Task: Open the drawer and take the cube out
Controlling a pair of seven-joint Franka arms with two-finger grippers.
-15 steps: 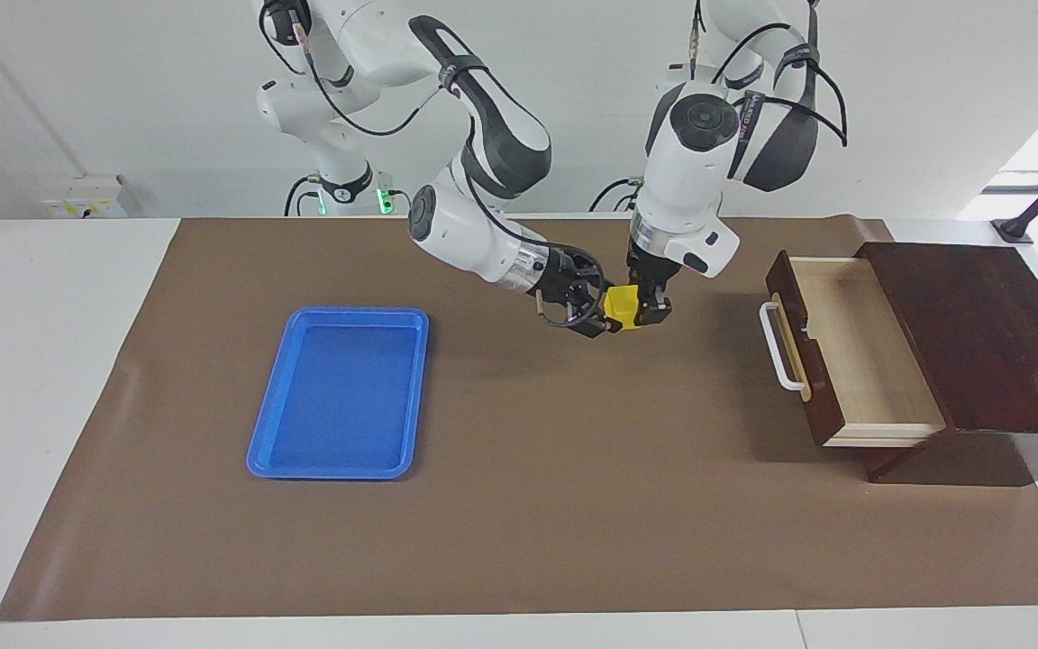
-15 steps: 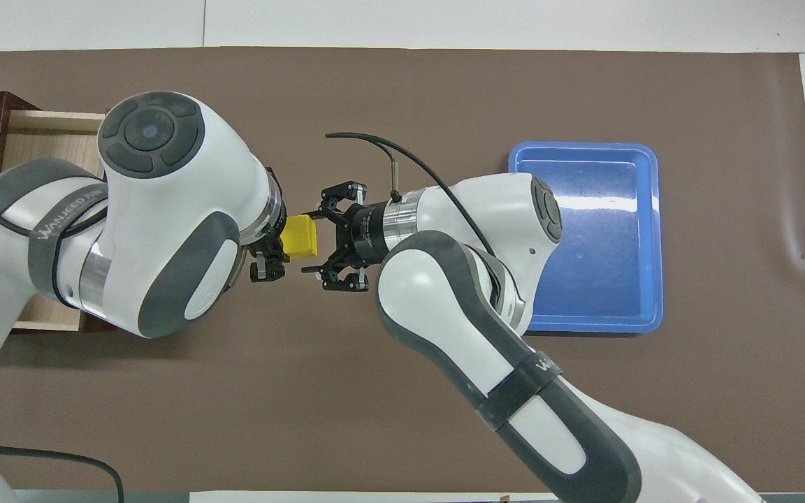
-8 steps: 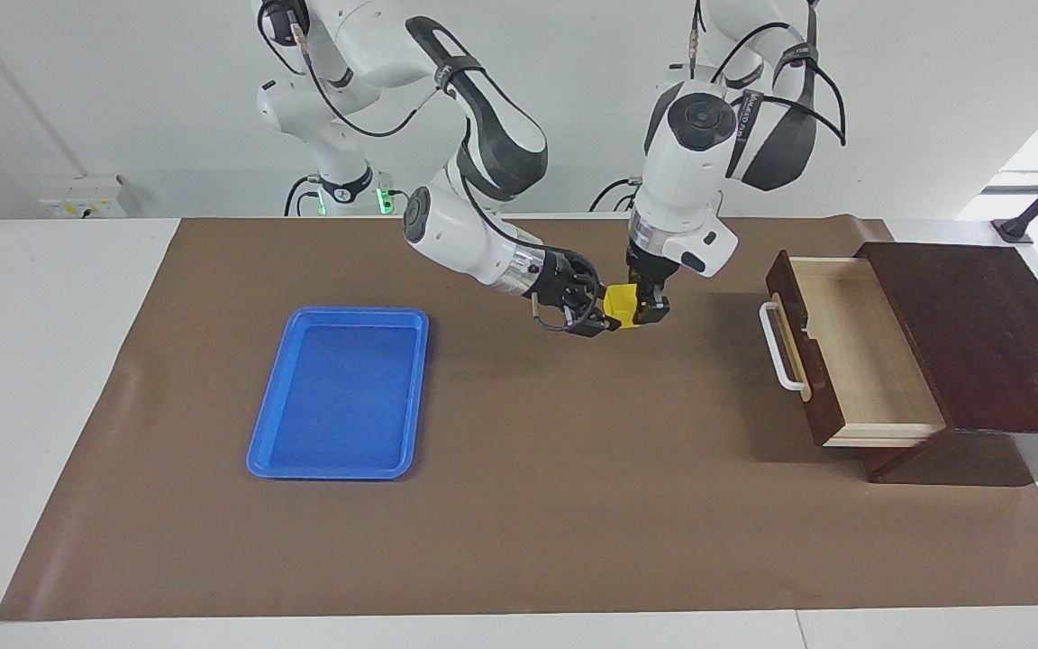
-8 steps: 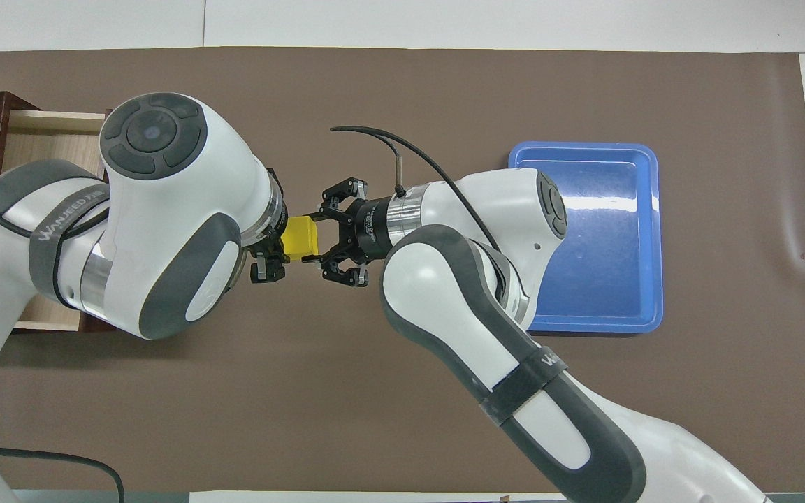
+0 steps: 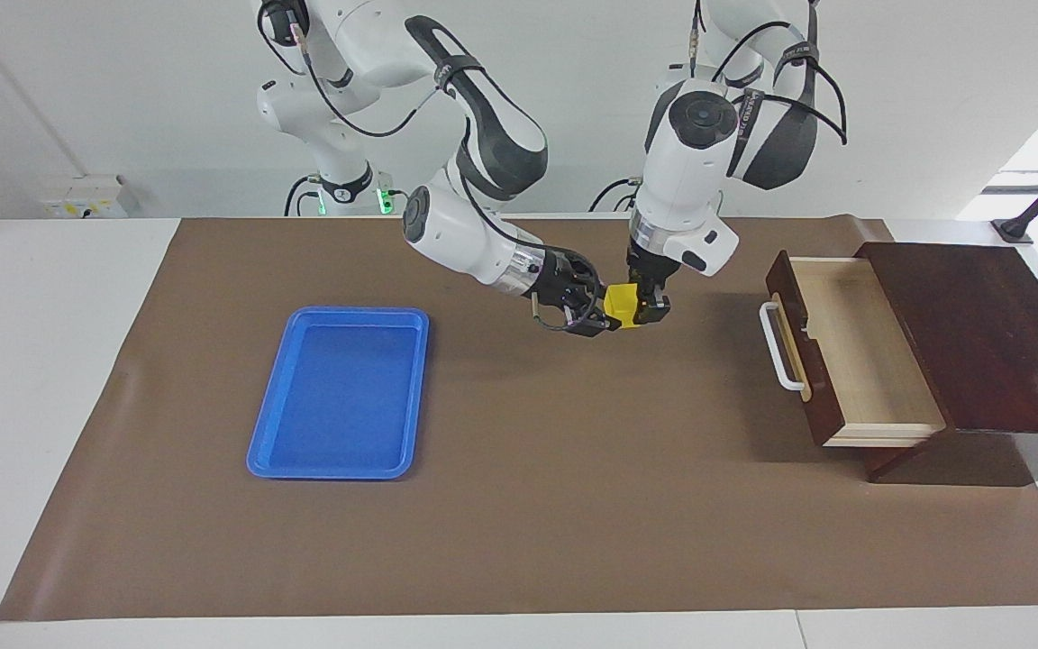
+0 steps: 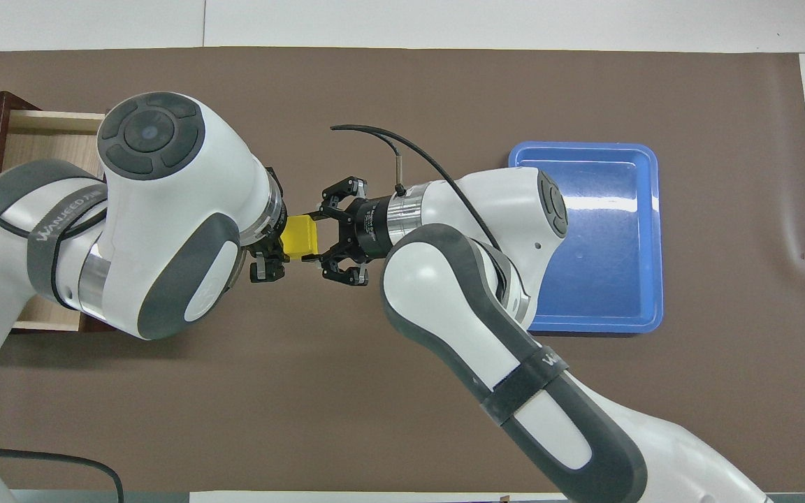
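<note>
The drawer (image 5: 843, 351) stands pulled open at the left arm's end of the table, its pale inside bare and its white handle (image 5: 780, 347) facing the table's middle; it also shows in the overhead view (image 6: 46, 140). My left gripper (image 5: 650, 308) (image 6: 273, 248) is shut on the yellow cube (image 5: 621, 305) (image 6: 301, 236) and holds it in the air over the mat's middle. My right gripper (image 5: 598, 311) (image 6: 315, 237) is shut too, turned sideways, with its fingers gripping the cube's free end.
A flat blue tray (image 5: 339, 392) (image 6: 588, 237) lies on the brown mat (image 5: 519, 505) toward the right arm's end. The dark wooden box (image 5: 978, 333) holds the drawer at the table's edge.
My right gripper has closed on the cube, so that its fingers now grip the cube's sides. My left gripper has kept hold of the cube, almost still.
</note>
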